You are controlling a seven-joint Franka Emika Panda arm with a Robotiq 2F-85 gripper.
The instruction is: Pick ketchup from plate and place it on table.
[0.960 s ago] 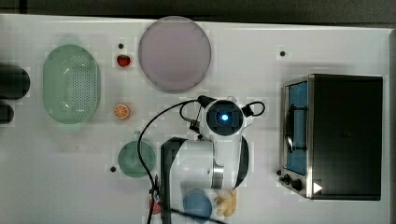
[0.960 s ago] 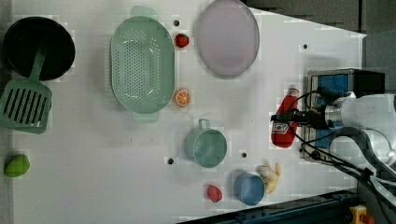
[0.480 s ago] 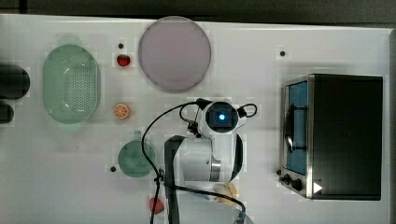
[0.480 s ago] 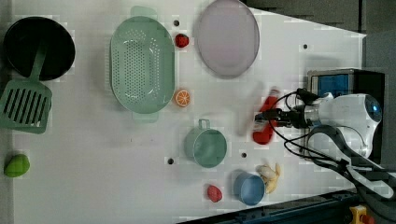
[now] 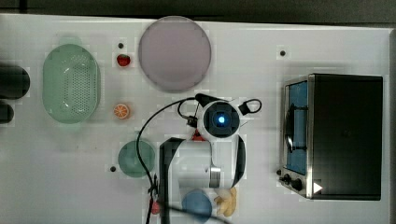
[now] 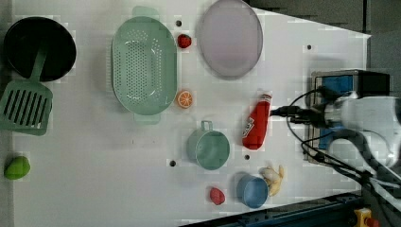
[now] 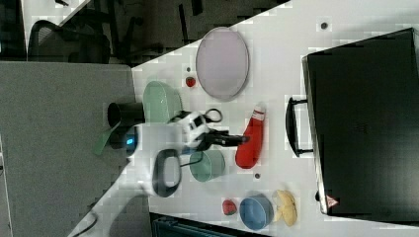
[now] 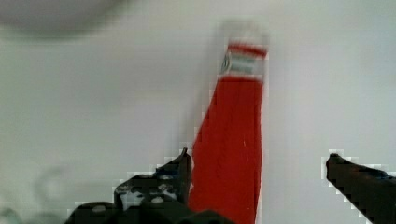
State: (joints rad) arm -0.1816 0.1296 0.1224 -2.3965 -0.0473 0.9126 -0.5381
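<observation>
ketchup (image 6: 257, 124) down flat on the table (image 6: 94, 142), off the plate (image 6: 230, 38) – a second ago clamped in the gripper (image 8: 259, 156) and clear of the surface, half a second ago tilted and on the way down, now lying on its side.

reading the left view from its left to its right: green basket (image 6: 144, 66) toward the far left part of the table, orange slice (image 6: 184, 99) just beside it, green mug (image 6: 209, 148) nearer the middle, then the bottle just beside the mug but apart from it, then the black fingers higher up than the bottle, then the oven (image 6: 340, 80) at the right edge. white cap aimed toward the plate at the far edge, base toward the near edge and the blue cup (image 6: 253, 190). plate bare, well apart from the bottle.

pincer spread wide – in the wrist view both fingertips well above the red body, touching nothing. no grip left on the bottle.

judged from this: placing done, bottle at rest on bare tabletop and not rolling, as far as can be told. only a straight lift away remaining.
</observation>
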